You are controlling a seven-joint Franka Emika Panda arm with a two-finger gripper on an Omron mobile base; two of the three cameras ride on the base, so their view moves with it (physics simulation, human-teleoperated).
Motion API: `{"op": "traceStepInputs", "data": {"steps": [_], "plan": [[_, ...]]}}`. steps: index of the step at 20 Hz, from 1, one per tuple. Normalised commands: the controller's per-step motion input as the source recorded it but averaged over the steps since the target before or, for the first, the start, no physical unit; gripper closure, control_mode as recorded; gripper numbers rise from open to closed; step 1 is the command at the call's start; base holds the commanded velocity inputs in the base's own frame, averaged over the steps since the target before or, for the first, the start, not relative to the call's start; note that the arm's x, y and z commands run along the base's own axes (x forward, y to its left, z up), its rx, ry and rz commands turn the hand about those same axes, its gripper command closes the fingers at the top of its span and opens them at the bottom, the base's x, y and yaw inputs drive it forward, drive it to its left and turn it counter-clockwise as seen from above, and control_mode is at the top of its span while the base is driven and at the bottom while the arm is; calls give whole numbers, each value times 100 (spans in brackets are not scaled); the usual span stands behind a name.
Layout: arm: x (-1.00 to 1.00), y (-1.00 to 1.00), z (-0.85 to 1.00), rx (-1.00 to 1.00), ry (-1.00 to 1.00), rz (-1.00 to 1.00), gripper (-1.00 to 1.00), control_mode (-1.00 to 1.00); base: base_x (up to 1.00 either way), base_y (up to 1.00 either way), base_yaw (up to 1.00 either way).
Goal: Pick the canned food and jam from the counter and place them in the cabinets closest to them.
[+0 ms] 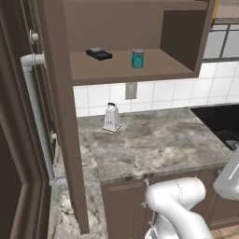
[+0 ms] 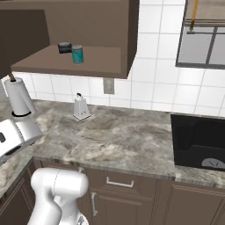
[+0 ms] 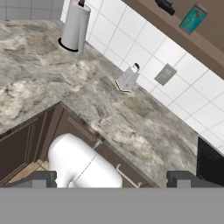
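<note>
The teal-blue canned food [image 1: 137,59] [image 2: 78,54] [image 3: 193,19] stands upright on the light brown shelf of the open wall cabinet [image 1: 116,71] [image 2: 57,63], above the marbled counter [image 1: 154,140] [image 2: 114,140] [image 3: 39,92]. My gripper [image 3: 113,179] is open with nothing between its fingertips [image 3: 40,178]. It hangs well back from the counter's front edge, far from the can and looking over the worktop. The jam is out of view.
A flat dark object [image 1: 99,54] [image 2: 65,47] lies on the shelf left of the can. A metal grater [image 1: 111,117] [image 2: 81,107] [image 3: 127,78] stands by the tiled wall. The open cabinet door [image 1: 60,116] hangs left. A paper towel roll [image 2: 18,99] and black sink [image 2: 197,140] flank the counter.
</note>
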Motion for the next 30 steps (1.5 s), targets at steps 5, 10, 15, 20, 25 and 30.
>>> {"op": "traceStepInputs", "data": {"steps": [5,10,15,20,25,30], "plan": [[0,0,0,0,0,0,-100,100,-1,-7,0],[0,0,0,0,0,0,-100,100,-1,-27,0],[0,0,0,0,0,0,-100,100,0,-33,0],[0,0,0,0,0,0,-100,100,0,-40,0],[0,0,0,0,0,0,-100,100,0,-41,0],[0,0,0,0,0,0,-100,100,0,-41,0]]}}
